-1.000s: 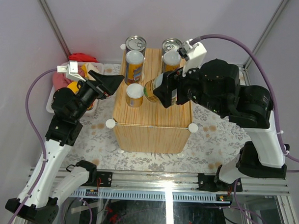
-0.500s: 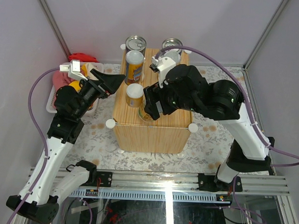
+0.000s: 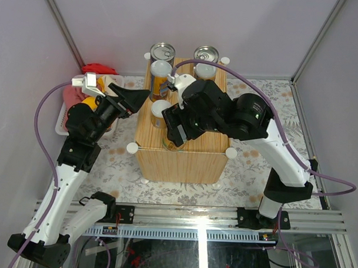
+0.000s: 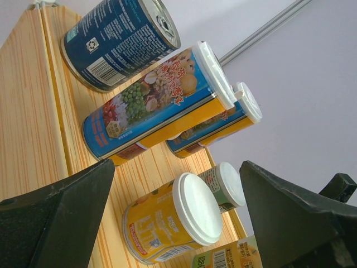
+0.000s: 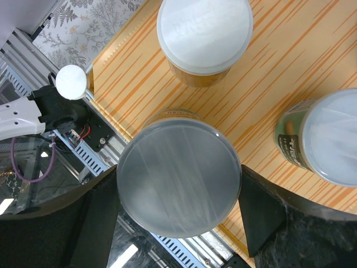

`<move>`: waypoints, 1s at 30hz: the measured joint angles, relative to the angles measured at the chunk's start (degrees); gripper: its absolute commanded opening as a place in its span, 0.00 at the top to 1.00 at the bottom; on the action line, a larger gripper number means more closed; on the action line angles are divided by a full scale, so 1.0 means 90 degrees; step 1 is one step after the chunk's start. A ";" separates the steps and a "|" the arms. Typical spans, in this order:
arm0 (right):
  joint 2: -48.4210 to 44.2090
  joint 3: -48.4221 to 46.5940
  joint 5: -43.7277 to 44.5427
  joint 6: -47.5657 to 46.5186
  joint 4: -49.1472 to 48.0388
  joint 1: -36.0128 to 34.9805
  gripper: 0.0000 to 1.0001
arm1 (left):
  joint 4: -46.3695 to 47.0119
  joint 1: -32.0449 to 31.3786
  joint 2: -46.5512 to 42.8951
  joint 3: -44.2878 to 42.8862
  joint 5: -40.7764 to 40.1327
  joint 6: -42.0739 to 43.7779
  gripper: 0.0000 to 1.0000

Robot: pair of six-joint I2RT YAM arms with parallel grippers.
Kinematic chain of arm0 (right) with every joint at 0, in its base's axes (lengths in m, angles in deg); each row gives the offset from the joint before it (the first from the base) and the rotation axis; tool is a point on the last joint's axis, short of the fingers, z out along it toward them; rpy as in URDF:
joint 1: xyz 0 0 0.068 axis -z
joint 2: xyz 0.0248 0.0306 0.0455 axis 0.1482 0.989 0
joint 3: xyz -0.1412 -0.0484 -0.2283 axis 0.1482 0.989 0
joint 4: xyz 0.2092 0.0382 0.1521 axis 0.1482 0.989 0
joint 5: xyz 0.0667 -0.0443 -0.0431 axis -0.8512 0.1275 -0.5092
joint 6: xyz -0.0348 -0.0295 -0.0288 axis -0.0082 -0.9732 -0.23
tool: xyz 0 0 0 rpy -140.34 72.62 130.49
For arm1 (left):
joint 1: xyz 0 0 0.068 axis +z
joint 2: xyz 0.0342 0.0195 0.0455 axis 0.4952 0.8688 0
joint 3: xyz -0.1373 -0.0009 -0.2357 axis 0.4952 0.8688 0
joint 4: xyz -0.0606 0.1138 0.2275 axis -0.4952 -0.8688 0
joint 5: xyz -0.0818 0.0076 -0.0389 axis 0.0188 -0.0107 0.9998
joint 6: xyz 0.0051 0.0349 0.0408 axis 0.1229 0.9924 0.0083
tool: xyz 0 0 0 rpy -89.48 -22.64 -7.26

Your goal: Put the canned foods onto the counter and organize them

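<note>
right hand (image 3: 177,127) pinched a clear-lidded can (image 5: 178,178) at lower centre of the wrist view, over the lower edge of the counter (image 3: 184,156); left hand (image 3: 132,100) spread, centre-left in the top view.

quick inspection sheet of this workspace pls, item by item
surface: wooden counter, cans upright on top
job's things: silver-topped cans at far edge; white-lidded cans nearer; held can at near edge
clutter: red cloth, pink cloth left of counter
pincers: left pincer open, empty, beside counter; right pincer shut on held can
cables: purple cable off each arm
surroundings: floral mat, pale walls, metal rail in front
</note>
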 measured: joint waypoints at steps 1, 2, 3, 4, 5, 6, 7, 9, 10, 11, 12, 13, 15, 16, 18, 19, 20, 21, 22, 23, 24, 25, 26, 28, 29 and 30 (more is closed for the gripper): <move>0.0017 -0.0015 0.0000 0.0000 -0.0002 0.0000 1.00 | 0.0002 0.0000 -0.0005 0.0015 0.0000 -0.0012 0.05; 0.0024 -0.0024 0.0000 0.0000 0.0000 0.0000 1.00 | 0.0002 0.0000 -0.0005 0.0027 0.0000 -0.0019 0.06; 0.0034 -0.0034 0.0000 0.0000 0.0005 0.0000 0.98 | 0.0002 0.0000 -0.0005 0.0029 0.0000 -0.0027 0.05; 0.0041 -0.0046 0.0000 0.0000 0.0007 0.0000 0.96 | 0.0005 0.0000 -0.0005 0.0039 0.0000 -0.0032 0.06; 0.0056 -0.0058 0.0000 -0.0002 0.0007 0.0000 0.94 | 0.0005 0.0000 -0.0005 0.0041 0.0000 -0.0034 0.06; 0.0068 -0.0070 0.0002 0.0000 0.0007 0.0000 0.92 | 0.0007 0.0000 -0.0005 0.0044 0.0000 -0.0034 0.06; 0.0087 -0.0090 0.0002 -0.0002 0.0007 0.0000 0.89 | 0.0007 0.0000 -0.0005 0.0046 0.0000 -0.0034 0.05; 0.0121 -0.0124 0.0007 -0.0002 0.0007 0.0000 0.81 | 0.0007 0.0000 -0.0005 0.0051 0.0000 -0.0034 0.06; 0.0134 -0.0134 0.0007 -0.0002 0.0007 0.0000 0.76 | 0.0010 0.0000 -0.0005 0.0051 0.0000 -0.0036 0.06; 0.0148 -0.0146 0.0007 -0.0002 0.0010 0.0000 0.71 | 0.0010 0.0000 -0.0005 0.0053 0.0000 -0.0036 0.06; 0.0163 -0.0160 0.0007 -0.0002 0.0015 0.0000 0.65 | 0.0012 0.0000 -0.0005 0.0056 0.0000 -0.0036 0.06; 0.0177 -0.0165 0.0010 -0.0002 0.0007 0.0000 0.60 | 0.0024 0.0000 -0.0005 0.0058 0.0000 -0.0039 0.06; 0.0197 -0.0165 0.0007 -0.0002 -0.0007 0.0000 0.52 | 0.0063 0.0000 -0.0005 0.0083 0.0000 -0.0041 0.06; 0.0204 -0.0165 0.0010 -0.0002 -0.0017 0.0000 0.46 | 0.0070 0.0000 -0.0005 0.0087 0.0000 -0.0041 0.06; 0.0221 -0.0165 0.0007 -0.0002 -0.0029 0.0000 0.33 | 0.0095 0.0000 -0.0005 0.0097 0.0002 -0.0044 0.06; 0.0226 -0.0165 0.0005 -0.0002 -0.0034 0.0000 0.29 | 0.0100 0.0000 -0.0005 0.0100 0.0000 -0.0044 0.06; 0.0236 -0.0165 0.0007 -0.0002 -0.0041 0.0000 0.25 | 0.0107 0.0000 -0.0005 0.0100 0.0002 -0.0044 0.06; 0.0243 -0.0165 0.0007 -0.0002 -0.0049 0.0000 0.22 | 0.0112 0.0000 -0.0005 0.0100 0.0002 -0.0046 0.06; 0.0250 -0.0165 0.0007 -0.0002 -0.0061 0.0000 0.20 | 0.0117 0.0000 -0.0005 0.0100 0.0002 -0.0049 0.06; 0.0257 -0.0165 0.0010 -0.0002 -0.0068 0.0000 0.19 | 0.0121 0.0000 -0.0005 0.0100 0.0002 -0.0051 0.06; 0.0267 -0.0165 0.0010 -0.0002 -0.0075 0.0000 0.18 | 0.0126 0.0000 -0.0005 0.0100 0.0002 -0.0056 0.06; 0.0272 -0.0165 0.0010 -0.0002 -0.0085 0.0000 0.17 | 0.0131 0.0000 -0.0005 0.0100 0.0002 -0.0061 0.06; 0.0277 -0.0165 0.0010 -0.0002 -0.0090 0.0000 0.15 | 0.0134 0.0000 -0.0005 0.0100 0.0002 -0.0063 0.06; 0.0287 -0.0165 0.0015 -0.0005 -0.0102 0.0000 0.11 | 0.0143 0.0000 -0.0005 0.0100 0.0002 -0.0068 0.06; 0.0296 -0.0165 0.0015 -0.0002 -0.0109 0.0000 0.09 | 0.0143 0.0000 -0.0005 0.0100 0.0002 -0.0070 0.06; 0.0304 -0.0165 0.0010 0.0000 -0.0114 0.0000 0.06 | 0.0143 0.0000 -0.0002 0.0100 0.0002 -0.0075 0.06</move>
